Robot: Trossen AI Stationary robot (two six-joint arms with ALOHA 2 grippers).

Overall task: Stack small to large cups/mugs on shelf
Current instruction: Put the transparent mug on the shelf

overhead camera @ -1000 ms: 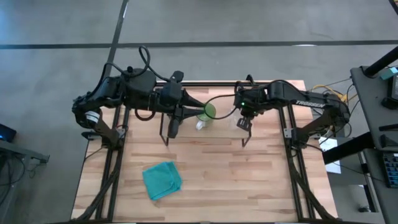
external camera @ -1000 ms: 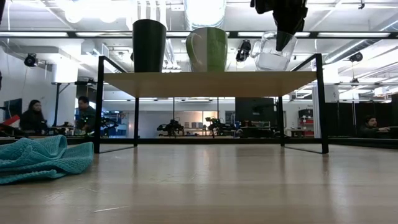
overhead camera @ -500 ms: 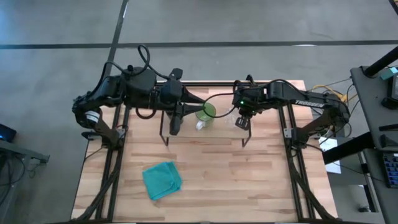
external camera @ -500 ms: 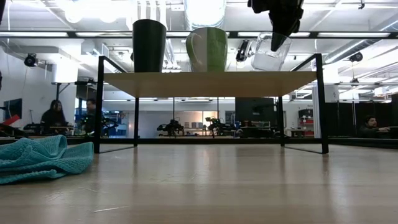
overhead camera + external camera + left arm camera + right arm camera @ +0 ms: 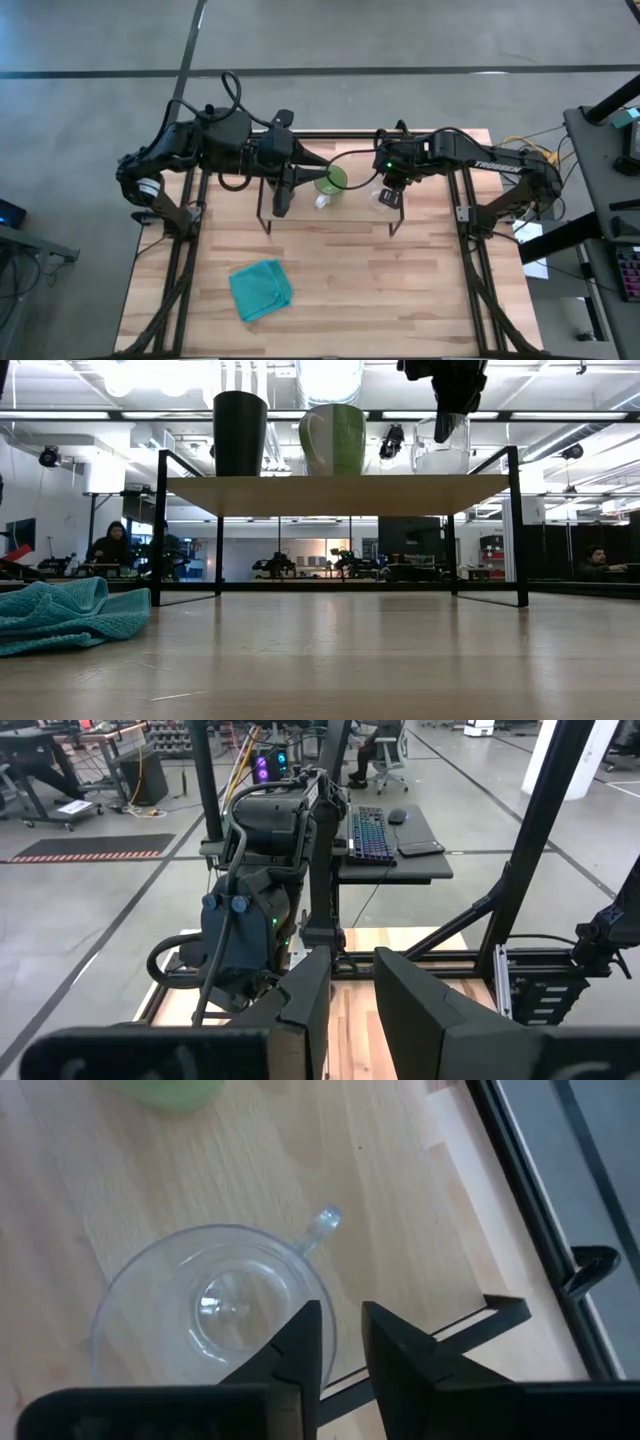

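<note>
Right wrist view showed the right gripper point(image 5: 338, 1342) opening around the rim of the clear glass cup point(image 5: 215, 1315), which sat upright on the shelf point(image 5: 340, 494) beneath it, beside the green mug point(image 5: 333, 439). Placing seemed finished; next, the gripper should spread and lift away.

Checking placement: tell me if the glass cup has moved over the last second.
Yes. The clear glass cup, tilted before, now stands upright on the shelf, right of the green mug.
</note>
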